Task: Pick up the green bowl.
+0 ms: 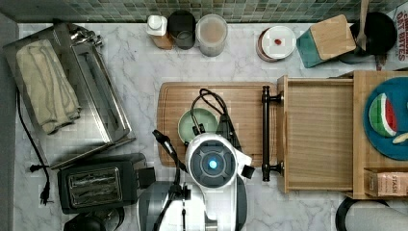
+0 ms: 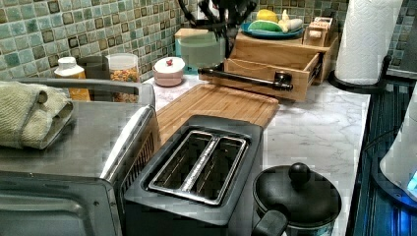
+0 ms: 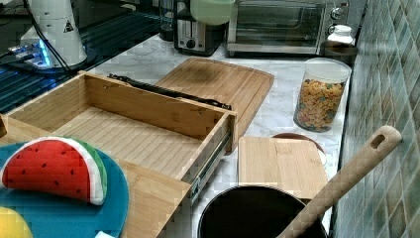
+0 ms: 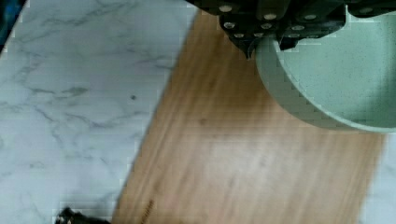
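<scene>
The gripper [image 4: 268, 42] is closed on the rim of the green bowl [image 4: 345, 79], which hangs clear above the cutting board [image 4: 243, 158]. In the top view the bowl [image 1: 196, 124] appears over the board's [image 1: 240, 101] middle, partly covered by the arm [image 1: 211, 163]. In the left view the bowl [image 2: 200, 51] hangs in the air before the tiled wall, above the far end of the board [image 2: 216, 103]. In the right view its underside [image 3: 213, 10] shows at the upper edge, in front of the toaster [image 3: 195, 32] and oven [image 3: 282, 27]. An open wooden drawer [image 1: 317, 134] adjoins the board on the top view's right.
</scene>
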Controlling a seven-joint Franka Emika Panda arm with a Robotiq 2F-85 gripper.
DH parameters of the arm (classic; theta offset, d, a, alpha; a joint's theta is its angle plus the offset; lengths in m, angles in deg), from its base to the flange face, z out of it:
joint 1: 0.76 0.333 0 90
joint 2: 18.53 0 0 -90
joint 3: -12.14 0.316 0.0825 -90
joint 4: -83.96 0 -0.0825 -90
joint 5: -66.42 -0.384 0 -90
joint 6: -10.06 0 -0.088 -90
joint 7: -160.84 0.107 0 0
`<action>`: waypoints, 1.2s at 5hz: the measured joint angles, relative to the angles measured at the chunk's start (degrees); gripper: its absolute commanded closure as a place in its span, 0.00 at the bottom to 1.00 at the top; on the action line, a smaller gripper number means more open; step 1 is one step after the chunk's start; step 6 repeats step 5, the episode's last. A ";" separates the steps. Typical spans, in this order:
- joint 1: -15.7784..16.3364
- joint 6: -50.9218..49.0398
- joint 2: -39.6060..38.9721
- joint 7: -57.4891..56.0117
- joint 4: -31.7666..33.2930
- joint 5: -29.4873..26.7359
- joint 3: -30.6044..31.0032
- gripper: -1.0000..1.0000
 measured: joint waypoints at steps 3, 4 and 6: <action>-2.10 -15.32 0.45 6.66 -9.96 2.99 -1.81 1.00; -2.90 -15.32 0.15 8.23 -11.41 3.86 -1.81 1.00; -3.05 -17.05 -0.06 8.23 -12.76 4.08 -1.71 1.00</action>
